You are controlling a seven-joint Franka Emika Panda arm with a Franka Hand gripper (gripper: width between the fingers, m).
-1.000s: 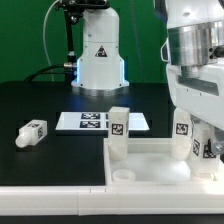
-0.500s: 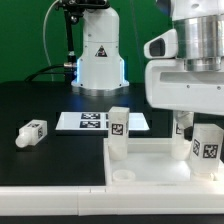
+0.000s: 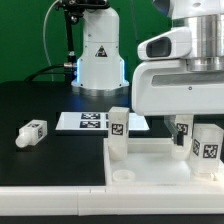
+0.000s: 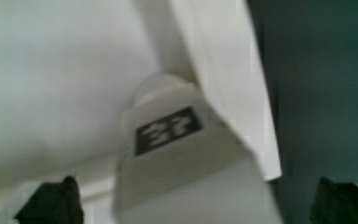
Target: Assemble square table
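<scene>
The white square tabletop (image 3: 150,160) lies tray-side up at the front. Three white tagged legs stand in it: one at its left corner (image 3: 119,133) and two on the exterior view's right (image 3: 183,136) (image 3: 208,148). Another leg (image 3: 32,132) lies loose on the black table at the left. My arm's white housing (image 3: 185,80) hangs over the two right legs and only partly hides the fingers there. In the wrist view my gripper (image 4: 197,203) is open, with dark fingertips (image 4: 55,200) on either side of a tagged leg (image 4: 185,150) beside the tray wall (image 4: 211,60), not touching it.
The marker board (image 3: 90,121) lies flat behind the tabletop. The robot's white base (image 3: 98,55) stands at the back, with cables beside it. A black table surface (image 3: 40,100) stretches to the left.
My arm's housing has shifted toward the exterior view's left and now covers more of the area above the two right legs. The legs and tabletop have not moved.
</scene>
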